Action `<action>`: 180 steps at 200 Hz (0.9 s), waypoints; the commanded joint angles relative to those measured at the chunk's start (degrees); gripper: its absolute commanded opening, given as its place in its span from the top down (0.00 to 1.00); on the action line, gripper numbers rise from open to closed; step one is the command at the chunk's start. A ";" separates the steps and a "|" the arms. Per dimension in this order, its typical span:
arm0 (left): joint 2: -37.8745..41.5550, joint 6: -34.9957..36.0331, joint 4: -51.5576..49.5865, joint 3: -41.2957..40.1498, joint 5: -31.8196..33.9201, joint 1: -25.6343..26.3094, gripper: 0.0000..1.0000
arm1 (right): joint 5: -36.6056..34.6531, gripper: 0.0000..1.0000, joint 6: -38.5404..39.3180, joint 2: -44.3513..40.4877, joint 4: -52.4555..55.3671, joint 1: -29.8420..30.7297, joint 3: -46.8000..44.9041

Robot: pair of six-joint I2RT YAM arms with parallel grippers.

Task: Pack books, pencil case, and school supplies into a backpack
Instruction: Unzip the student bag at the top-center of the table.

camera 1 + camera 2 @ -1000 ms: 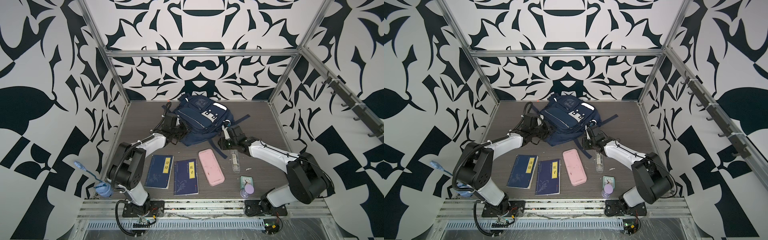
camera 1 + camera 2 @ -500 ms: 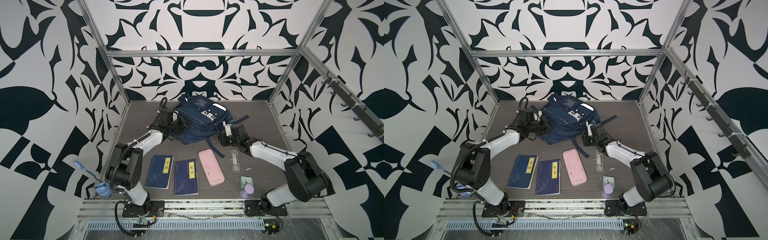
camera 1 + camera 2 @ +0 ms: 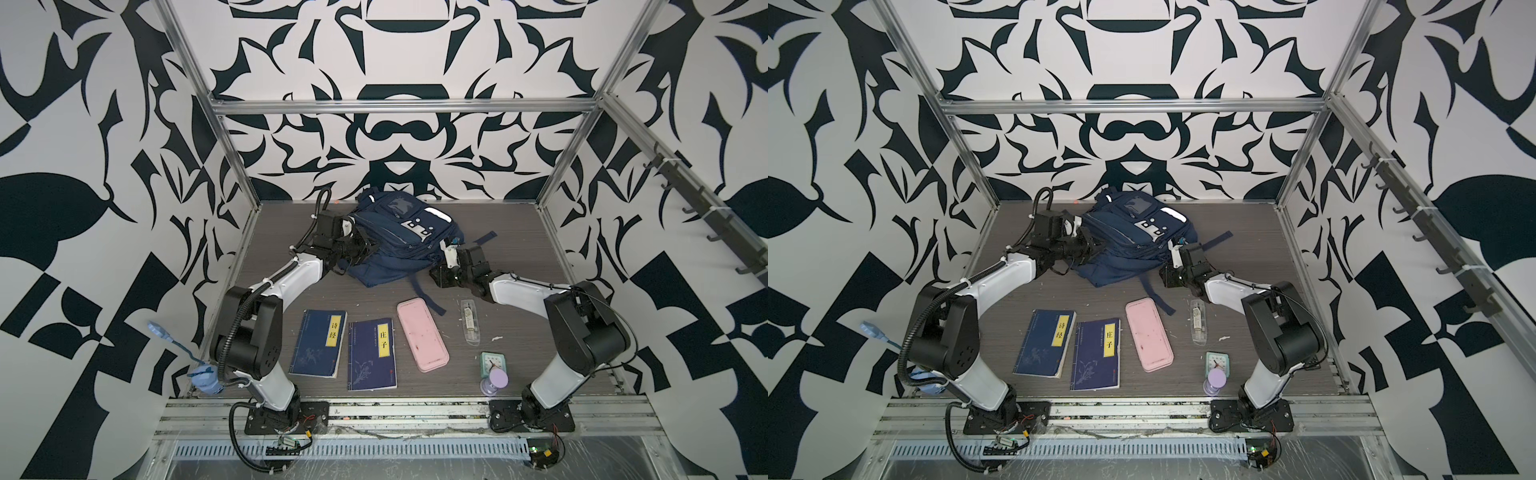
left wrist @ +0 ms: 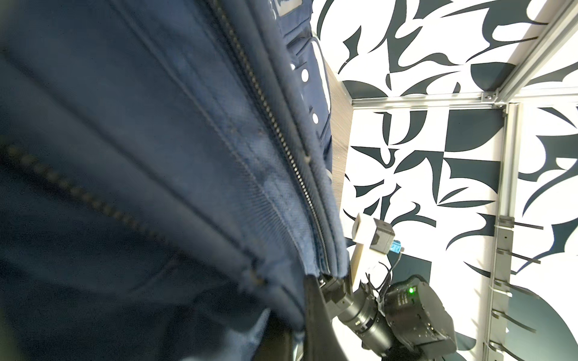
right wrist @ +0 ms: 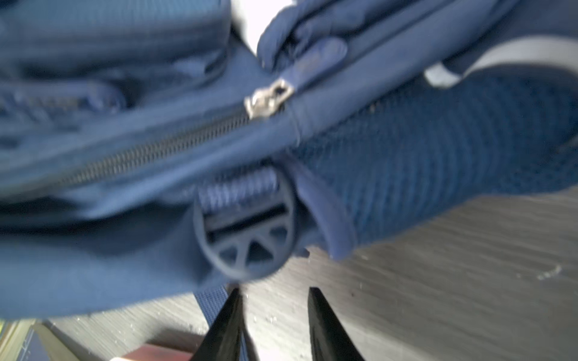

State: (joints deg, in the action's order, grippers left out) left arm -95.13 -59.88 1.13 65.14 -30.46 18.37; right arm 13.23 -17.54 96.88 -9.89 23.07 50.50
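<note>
Pointing at one side of the backpack [image 3: 399,232], the right pincer [image 5: 274,292] has its two tips apart with only bare worktop [image 3: 519,249] between them, so it grips nothing. Just ahead of the tips, in the right wrist view, sits a round strap buckle [image 5: 244,228], close but not touching. Past the buckle and higher up the backpack's side is the metal zip slider [image 5: 269,98]. From it the closed zip [image 5: 150,153] runs off sideways, crossing the pincer's line of reach rather than following it.

I judge the next move to turn on that relation. The slider lies straight ahead of the right pincer, beyond the buckle. The tips would have to clear the buckle, rise, close on the slider and then pull along the zip's length.

The left pincer [image 3: 368,250] is at the opposite side of the backpack. It is closed on a fold of the fabric, as far as the cloth-filled left wrist view lets me tell. It is well apart from the slider, so the right arm is the nearer one.

The backpack lies at the back of the worktop. In front of it, unpacked, lie the two books [image 3: 319,349] side by side, the pencil case [image 3: 422,334] and the packet of school supplies [image 3: 469,322], which is nearest the right arm.
</note>
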 commanded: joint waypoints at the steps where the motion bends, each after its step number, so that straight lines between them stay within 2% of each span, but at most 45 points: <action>1: 0.80 1.25 2.17 2.86 -2.68 -0.66 1.00 | 3.05 0.62 0.93 0.28 -2.59 -0.21 2.22; 67: 0.28 1.74 0.90 3.90 -2.78 -1.02 1.00 | 4.87 0.65 1.71 2.58 -2.56 -0.30 4.29; 180: -0.22 2.39 -0.51 5.17 -2.77 -1.76 1.00 | 3.22 0.59 3.71 3.36 -0.86 -1.27 5.16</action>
State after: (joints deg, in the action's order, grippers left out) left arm -95.64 -58.46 -2.02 67.92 -31.42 17.04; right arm 16.95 -14.94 101.08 -10.48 22.13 53.84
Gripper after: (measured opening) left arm 0.072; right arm 0.406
